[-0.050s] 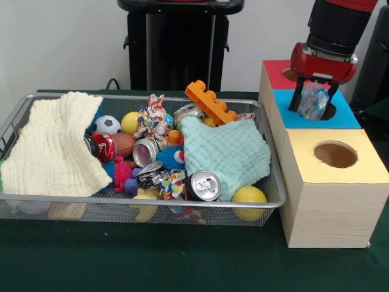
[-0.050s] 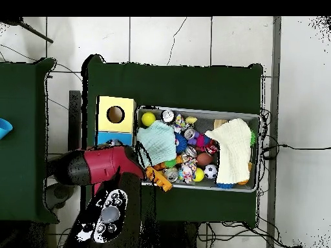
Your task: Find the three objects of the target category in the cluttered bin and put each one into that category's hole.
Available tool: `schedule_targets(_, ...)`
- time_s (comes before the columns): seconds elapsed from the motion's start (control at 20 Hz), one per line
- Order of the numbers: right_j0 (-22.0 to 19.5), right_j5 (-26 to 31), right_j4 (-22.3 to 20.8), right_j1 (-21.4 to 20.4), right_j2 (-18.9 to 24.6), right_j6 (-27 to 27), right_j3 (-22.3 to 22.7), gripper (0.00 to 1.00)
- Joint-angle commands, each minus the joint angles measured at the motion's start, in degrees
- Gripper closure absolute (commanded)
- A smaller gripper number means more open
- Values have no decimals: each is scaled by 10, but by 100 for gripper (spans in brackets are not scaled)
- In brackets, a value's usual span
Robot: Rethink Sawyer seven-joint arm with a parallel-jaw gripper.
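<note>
The gripper [image 1: 313, 100] is clamped on a crumpled clear plastic item [image 1: 313, 102], perhaps a squashed bottle, which hangs between its fingers directly over the hole [image 1: 329, 112] in the blue panel [image 1: 346, 114] of the wooden box [image 1: 331, 210]. The wire bin [image 1: 275, 182] sits beside the gripper, on the green bench [image 1: 182, 261].

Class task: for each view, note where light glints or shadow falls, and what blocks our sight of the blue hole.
Front view: soft even light; glints on the can top and the crinkled clear object held in the pincer, which partly covers the blue hole; the yellow hole is shadowed inside. Overhead view: the red arm hides the blue hole.
</note>
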Motion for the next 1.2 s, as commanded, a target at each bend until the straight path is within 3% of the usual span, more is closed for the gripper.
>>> schedule_targets(0.05, -62, -91, -44, 110, 14, 51, 16, 100)
schedule_targets(0.7, -64, -93, -48, 107, 16, 47, 19, 100)
schedule_targets(0.75, -64, -96, -47, 107, 15, 50, 20, 0)
schedule_targets(1.2, -69, -89, -55, 108, 22, 37, 17, 0)
